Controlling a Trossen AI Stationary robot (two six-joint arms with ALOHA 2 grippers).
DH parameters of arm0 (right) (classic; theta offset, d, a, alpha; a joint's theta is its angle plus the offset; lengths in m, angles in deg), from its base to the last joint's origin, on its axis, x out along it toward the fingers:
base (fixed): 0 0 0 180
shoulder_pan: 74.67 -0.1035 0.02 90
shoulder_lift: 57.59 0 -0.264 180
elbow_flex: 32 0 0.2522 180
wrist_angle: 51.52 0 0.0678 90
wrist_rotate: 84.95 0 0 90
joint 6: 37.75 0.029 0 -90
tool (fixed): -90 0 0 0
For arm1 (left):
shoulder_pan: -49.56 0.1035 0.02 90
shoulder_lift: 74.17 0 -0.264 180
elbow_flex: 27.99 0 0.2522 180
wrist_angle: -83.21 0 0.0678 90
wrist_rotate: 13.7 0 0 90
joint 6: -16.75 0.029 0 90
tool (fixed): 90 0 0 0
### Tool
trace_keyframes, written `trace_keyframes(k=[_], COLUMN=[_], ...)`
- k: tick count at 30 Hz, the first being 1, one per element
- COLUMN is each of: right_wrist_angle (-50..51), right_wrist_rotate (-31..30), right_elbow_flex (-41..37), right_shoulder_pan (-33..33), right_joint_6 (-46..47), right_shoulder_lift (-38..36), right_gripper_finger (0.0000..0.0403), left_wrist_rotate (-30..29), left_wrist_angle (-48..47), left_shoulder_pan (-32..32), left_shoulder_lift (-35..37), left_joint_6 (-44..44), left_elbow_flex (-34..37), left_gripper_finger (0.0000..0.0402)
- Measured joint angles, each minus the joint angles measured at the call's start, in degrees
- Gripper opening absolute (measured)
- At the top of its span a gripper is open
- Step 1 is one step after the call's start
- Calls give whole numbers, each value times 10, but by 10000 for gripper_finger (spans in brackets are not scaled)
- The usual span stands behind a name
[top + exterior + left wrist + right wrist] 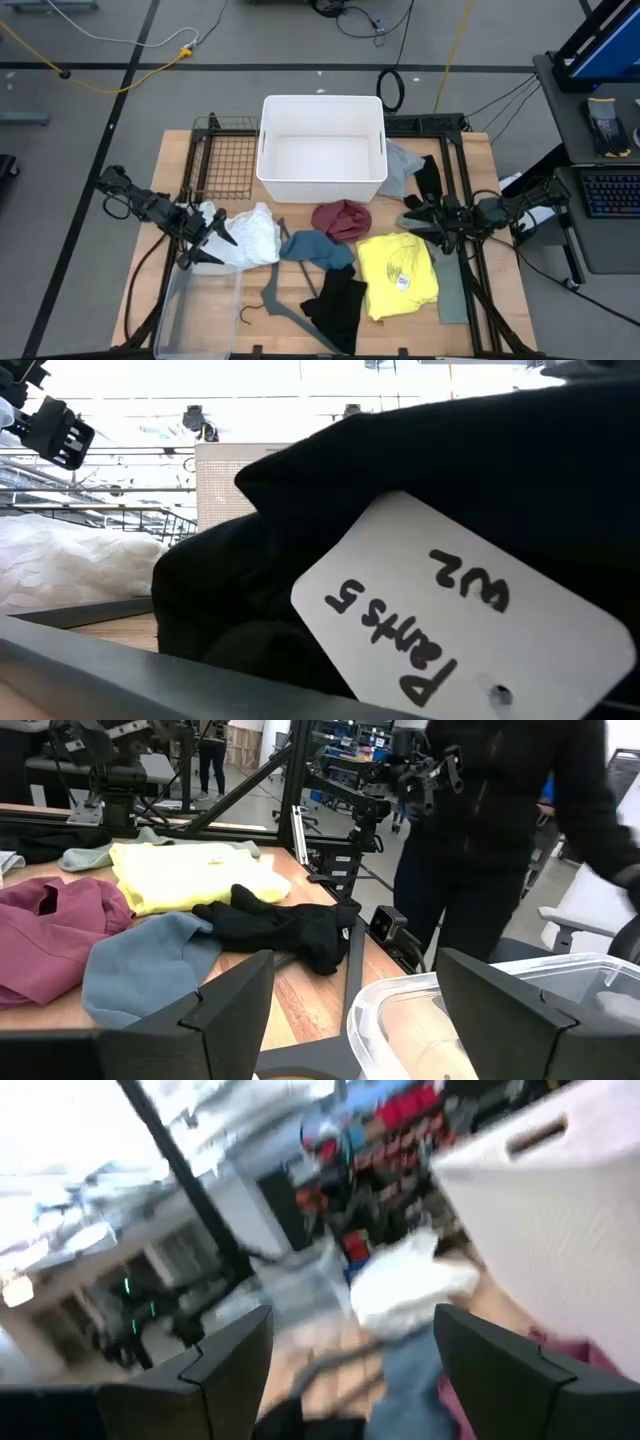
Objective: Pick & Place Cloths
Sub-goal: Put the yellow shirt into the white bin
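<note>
On the wooden table (175, 165) a white plastic bin (322, 147) stands at the far middle, with nothing visible inside it. The cloths lie spread in front of it: the white cloth (250, 235) to the left, the maroon cloth (342, 219) just before the bin, the teal-blue cloth (315, 248) touching the maroon one, the yellow cloth (397, 271) to the right with a paper tag on it, and the black cloth (338, 305) near the front edge. A pale grey cloth (403, 165) sits beside the bin's right wall, and a sage-green cloth (453, 285) lies under the yellow one's right side. A thin grey clothes hanger (277, 300) rests left of the black cloth. The left gripper (208, 245) hovers over the white cloth's left edge, fingers spread and empty. The right gripper (418, 222) hangs above the yellow cloth's far edge, also released and holding nothing. A person (500, 830) in dark clothes stands beyond the table
</note>
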Motion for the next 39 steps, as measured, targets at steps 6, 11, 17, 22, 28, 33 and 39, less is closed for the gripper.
trace_keyframes(k=[6,11,17,22,28,33,39], right_wrist_angle=[-133,-194,-206,-222,-256,-256,-259], right_wrist_rotate=[-70,-70,-73,-73,-91,-133,-228], right_elbow_flex=[0,0,0,0,0,0,0], right_shoulder_pan=[0,0,0,0,0,0,0], right_joint_6=[-9,-10,-6,2,4,-24,-55], right_shoulder_lift=[0,0,0,0,0,2,12], right_gripper_finger=[267,267,267,267,267,267,267], left_wrist_rotate=[0,0,0,-1,-48,-103,-141], left_wrist_angle=[0,0,1,13,67,104,107], left_shoulder_pan=[0,0,0,0,0,0,0], left_shoulder_lift=[0,0,0,0,0,0,0], left_joint_6=[0,0,27,131,252,283,286], left_elbow_flex=[0,0,0,0,0,0,0], left_gripper_finger=[283,283,283,283,283,283,283])
